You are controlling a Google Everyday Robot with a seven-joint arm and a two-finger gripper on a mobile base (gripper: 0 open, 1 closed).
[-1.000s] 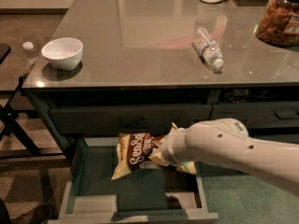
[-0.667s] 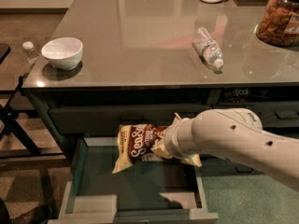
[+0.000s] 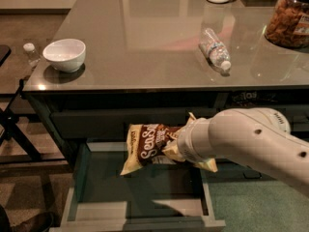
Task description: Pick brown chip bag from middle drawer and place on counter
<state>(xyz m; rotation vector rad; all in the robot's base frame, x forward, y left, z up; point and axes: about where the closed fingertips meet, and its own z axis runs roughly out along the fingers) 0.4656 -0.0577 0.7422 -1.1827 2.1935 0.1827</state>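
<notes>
- Camera view: a round white ceramic bowl [image 3: 64,55] is seen on the left corner of the counter [image 3: 145,42], whose glossy grey-brown top mirrors the room.
- Below it, the middle drawer [image 3: 106,178] is pulled out; it is shallow and flat-fronted, with a lighter grey inside.
- The brown chip bag [image 3: 149,146] is held in the air over the drawer's rear half, crinkled, brown in the middle with pale yellow ends and white script.
- Compared with a second ago, the bag is carried slightly higher and is tilted less.
- The gripper [image 3: 177,148] is clamped on the bag's right end; the jaws are largely hidden behind the smooth white arm [image 3: 251,139].
- A clear plastic water bottle [image 3: 216,50] is lying on its side on the counter.
- A jar of brown snacks [image 3: 289,18] is set at the far right.
</notes>
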